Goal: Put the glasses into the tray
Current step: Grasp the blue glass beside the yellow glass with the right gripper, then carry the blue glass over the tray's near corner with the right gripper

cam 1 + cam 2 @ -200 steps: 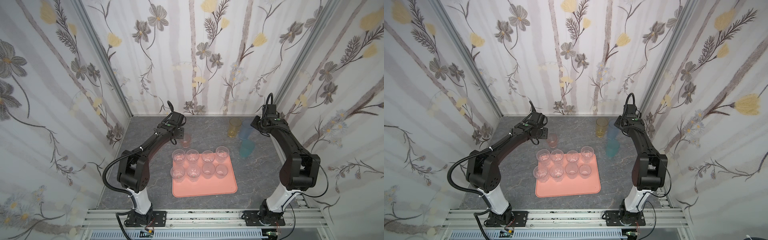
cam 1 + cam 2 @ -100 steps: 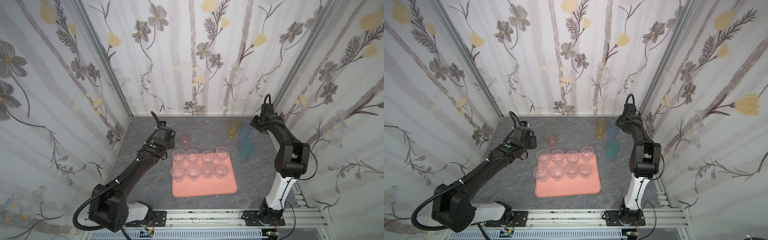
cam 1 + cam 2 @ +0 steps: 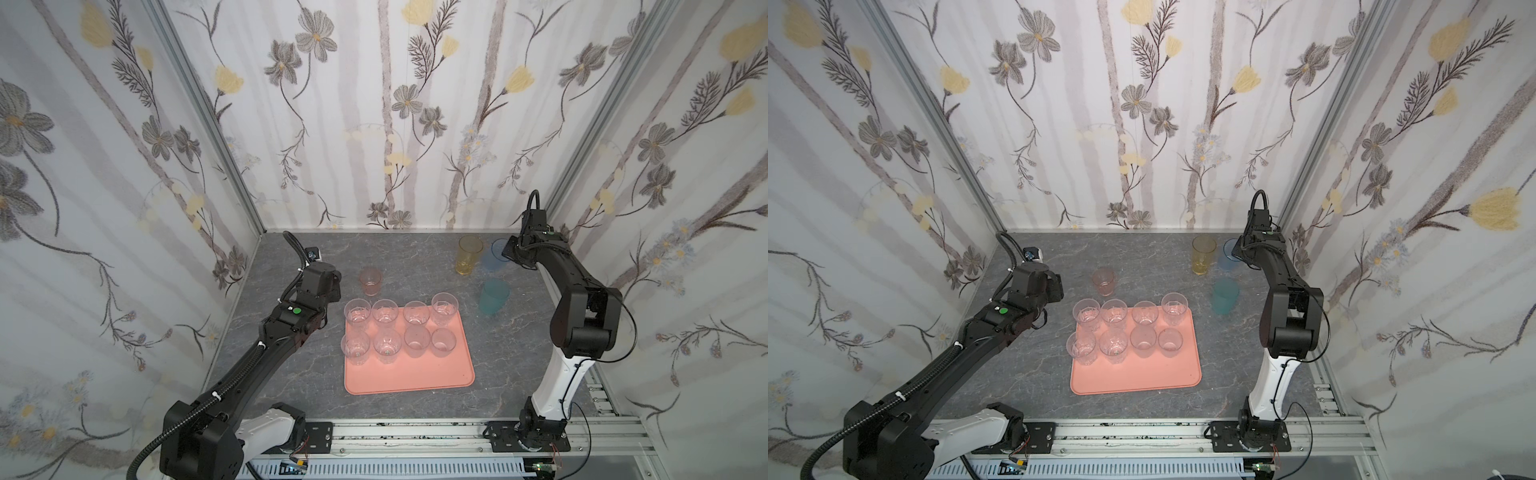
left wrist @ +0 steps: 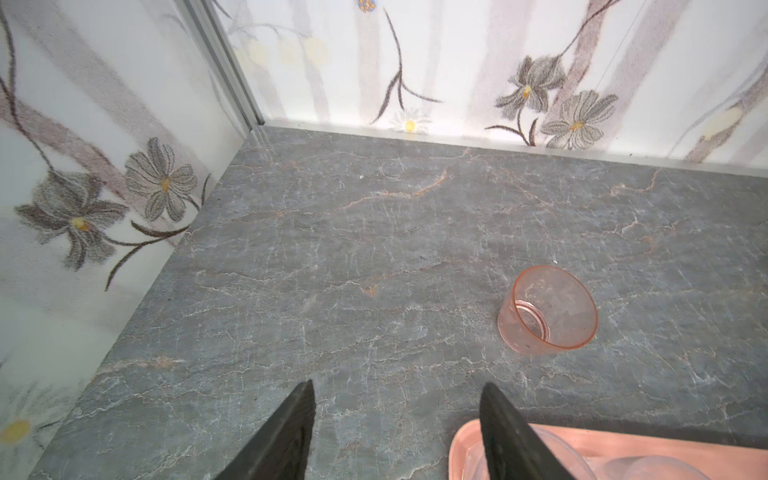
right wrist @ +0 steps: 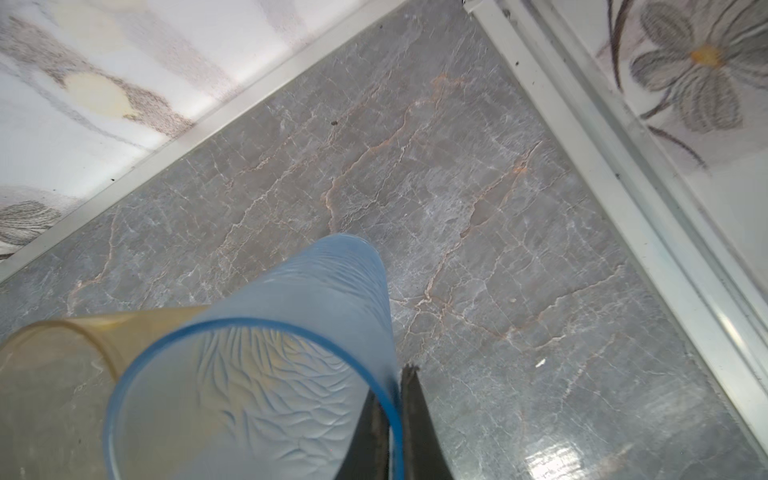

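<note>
The salmon-pink tray lies mid-table and holds several clear glasses in two rows. A short pink glass stands on the table just behind the tray's left end. My left gripper hovers open and empty left of it, over the tray's corner. At the back right stand an amber glass and a blue glass. My right gripper is shut on the blue glass's rim, one finger inside it. A teal glass stands nearer the front.
Floral walls close in the grey marble table on three sides. An aluminium frame post runs close beside the right gripper. The amber glass touches or nearly touches the blue one. A rail runs along the front edge.
My left gripper has drawn back from the pink glass toward the front left, still open. My right gripper has closed on the blue glass's rim.
</note>
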Robot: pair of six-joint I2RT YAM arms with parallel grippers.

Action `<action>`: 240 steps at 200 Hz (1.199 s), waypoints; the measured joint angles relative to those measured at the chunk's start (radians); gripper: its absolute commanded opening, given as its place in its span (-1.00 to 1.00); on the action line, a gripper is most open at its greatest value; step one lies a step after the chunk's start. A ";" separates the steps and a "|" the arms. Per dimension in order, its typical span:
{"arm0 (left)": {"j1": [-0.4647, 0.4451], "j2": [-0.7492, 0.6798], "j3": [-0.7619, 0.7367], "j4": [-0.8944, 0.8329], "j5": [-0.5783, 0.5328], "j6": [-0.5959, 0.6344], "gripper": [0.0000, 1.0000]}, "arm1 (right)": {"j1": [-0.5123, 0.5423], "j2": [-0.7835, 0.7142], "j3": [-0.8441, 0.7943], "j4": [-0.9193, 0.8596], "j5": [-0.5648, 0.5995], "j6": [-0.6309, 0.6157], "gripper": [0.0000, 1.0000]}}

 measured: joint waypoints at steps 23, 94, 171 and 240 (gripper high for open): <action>0.002 0.000 0.008 -0.003 0.007 -0.010 0.29 | 0.015 -0.090 -0.040 0.000 0.019 -0.008 -1.00; -0.021 -0.014 0.034 0.002 0.072 -0.106 0.29 | 0.127 -0.311 -0.077 -0.068 0.058 -0.015 -1.00; -0.044 -0.074 0.018 0.002 0.093 -0.149 0.30 | 0.330 -0.540 -0.101 -0.205 0.042 -0.032 -1.00; -0.053 -0.058 0.016 0.000 0.120 -0.168 0.31 | 0.539 -0.604 -0.100 -0.302 -0.011 -0.026 -1.00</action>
